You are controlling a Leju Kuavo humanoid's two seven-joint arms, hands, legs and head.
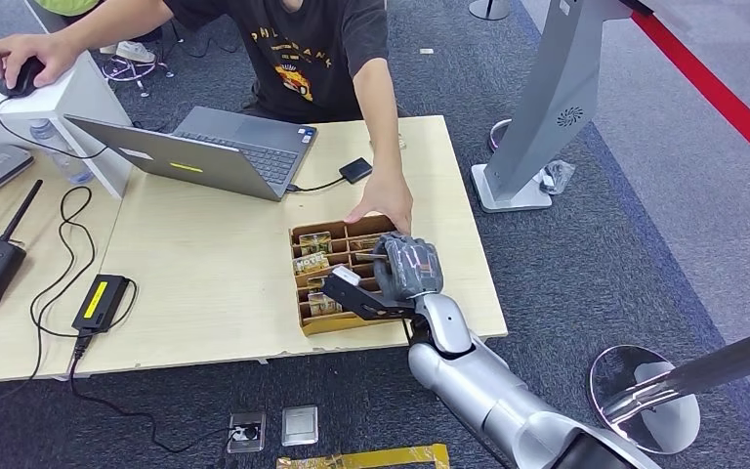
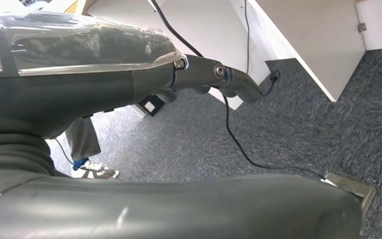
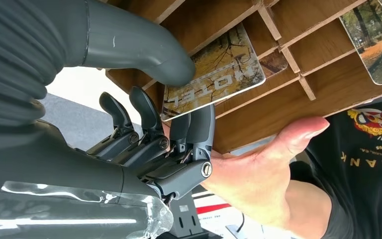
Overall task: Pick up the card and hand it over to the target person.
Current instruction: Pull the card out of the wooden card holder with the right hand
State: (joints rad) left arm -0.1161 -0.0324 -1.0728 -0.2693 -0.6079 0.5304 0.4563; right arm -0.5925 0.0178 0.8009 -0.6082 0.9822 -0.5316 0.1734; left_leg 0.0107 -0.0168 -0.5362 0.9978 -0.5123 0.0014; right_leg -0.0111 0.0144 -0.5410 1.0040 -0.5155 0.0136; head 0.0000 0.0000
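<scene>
Your right hand [image 1: 408, 266] sits over the wooden card box [image 1: 344, 324] on the table [image 1: 205, 274]. Wrist cam: thumb [image 3: 144, 52] on top and fingers [image 3: 199, 127] under, pinching the card [image 3: 219, 74] marked HOTEL, w/ the card partly over a box compartment. More cards [image 1: 311, 262] sit in slots at the hand's 9 o'clock. The person's hand [image 1: 383, 203] rests on the box rim at your hand's 12 o'clock, just beside it. Laptop [image 1: 210, 151] is at 10 o'clock, well apart. Your left hand [image 2: 214, 74] hangs over carpet; fingers curled, nothing in them as far as you can see.
</scene>
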